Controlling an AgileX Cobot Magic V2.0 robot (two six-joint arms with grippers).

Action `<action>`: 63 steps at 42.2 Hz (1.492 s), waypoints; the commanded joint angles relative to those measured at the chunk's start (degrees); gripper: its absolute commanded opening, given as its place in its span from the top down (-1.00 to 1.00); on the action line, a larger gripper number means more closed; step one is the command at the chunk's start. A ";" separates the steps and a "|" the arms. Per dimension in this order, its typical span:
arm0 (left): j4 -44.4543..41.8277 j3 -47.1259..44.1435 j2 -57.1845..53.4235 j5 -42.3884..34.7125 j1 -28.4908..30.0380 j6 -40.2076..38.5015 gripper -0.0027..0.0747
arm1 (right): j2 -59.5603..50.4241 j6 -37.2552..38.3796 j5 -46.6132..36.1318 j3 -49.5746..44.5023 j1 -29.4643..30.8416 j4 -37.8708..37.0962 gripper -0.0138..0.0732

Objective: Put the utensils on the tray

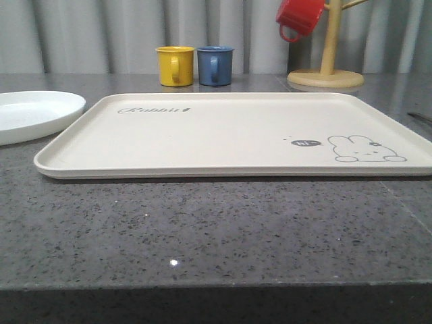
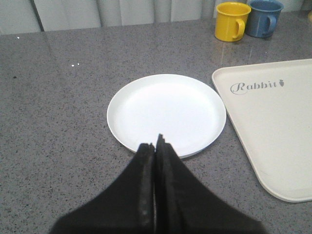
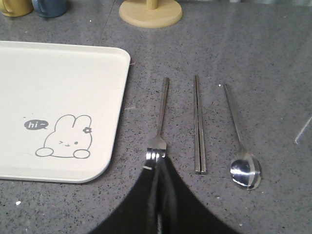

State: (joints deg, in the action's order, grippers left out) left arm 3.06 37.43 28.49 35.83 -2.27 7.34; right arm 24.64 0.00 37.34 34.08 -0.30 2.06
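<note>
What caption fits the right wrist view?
Shut right gripper above fork, chopsticks and spoon lying beside the cream tray.

Three shiny utensils are counted: one fork [image 3: 160, 117], one pair of chopsticks [image 3: 199, 124] and one spoon [image 3: 241, 141]. One tray [image 1: 223, 131] and one white plate [image 2: 165, 113] are seen. Three mugs are counted: one yellow mug [image 1: 175, 65], one blue mug [image 1: 215, 65] and one red mug [image 1: 300, 17]. One wooden mug stand [image 1: 326, 67] is seen.
</note>
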 commanded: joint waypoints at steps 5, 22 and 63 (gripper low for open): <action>2.11 1.94 3.32 -3.74 -0.41 -0.13 0.86 | 1.85 -0.61 -3.22 1.49 0.30 -2.06 0.31; -0.59 3.57 11.60 1.19 -0.41 0.02 -0.36 | 2.27 -0.61 -3.28 1.49 0.30 -2.53 -0.41; 22.46 36.03 62.68 9.71 17.22 17.07 -0.23 | 2.27 -0.61 -3.28 1.49 0.30 -2.53 -0.41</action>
State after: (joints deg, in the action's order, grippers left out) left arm 22.66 70.39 91.29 47.10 14.81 23.81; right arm 26.03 0.00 38.09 34.08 -0.30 0.39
